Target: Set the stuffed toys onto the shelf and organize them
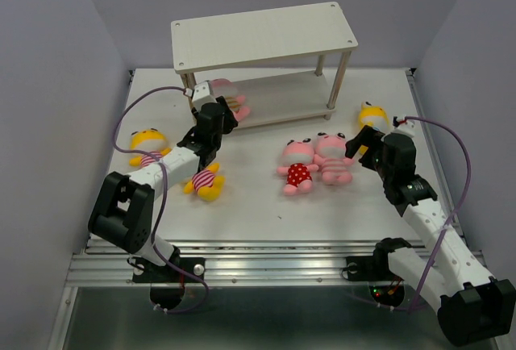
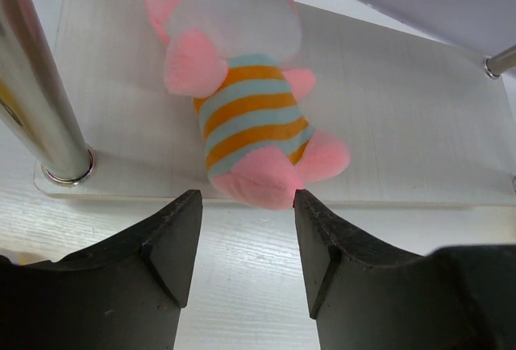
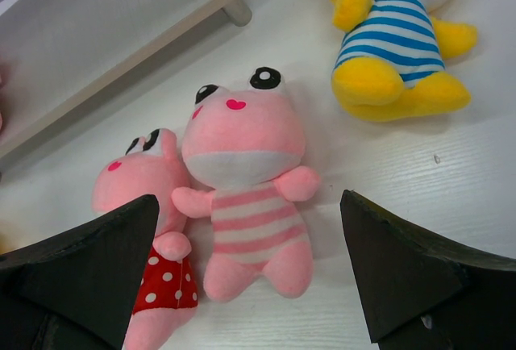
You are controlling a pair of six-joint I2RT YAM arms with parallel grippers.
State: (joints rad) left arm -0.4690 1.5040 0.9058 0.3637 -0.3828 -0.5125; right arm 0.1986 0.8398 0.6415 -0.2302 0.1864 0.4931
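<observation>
The shelf [image 1: 264, 34] stands at the back of the table. A pink toy with yellow stripes [image 2: 242, 116] lies on its lower board [image 2: 403, 124], at the left end [image 1: 235, 106]. My left gripper [image 2: 247, 205] is open and empty, its fingertips right at the toy's feet at the board's front edge [image 1: 222, 114]. My right gripper [image 3: 248, 201] is open and hovers over the pink-striped pink toy [image 3: 246, 205], which lies beside the red dotted pink toy [image 3: 153, 285]. The blue-striped yellow toy [image 3: 395, 43] lies to its right. Two pink-striped yellow toys [image 1: 147, 144] [image 1: 205, 182] lie at the left.
A metal shelf leg [image 2: 40, 100] stands just left of my left gripper. Grey walls close in the table on both sides. A metal rail [image 1: 266, 257] runs along the near edge. The shelf's top board is bare.
</observation>
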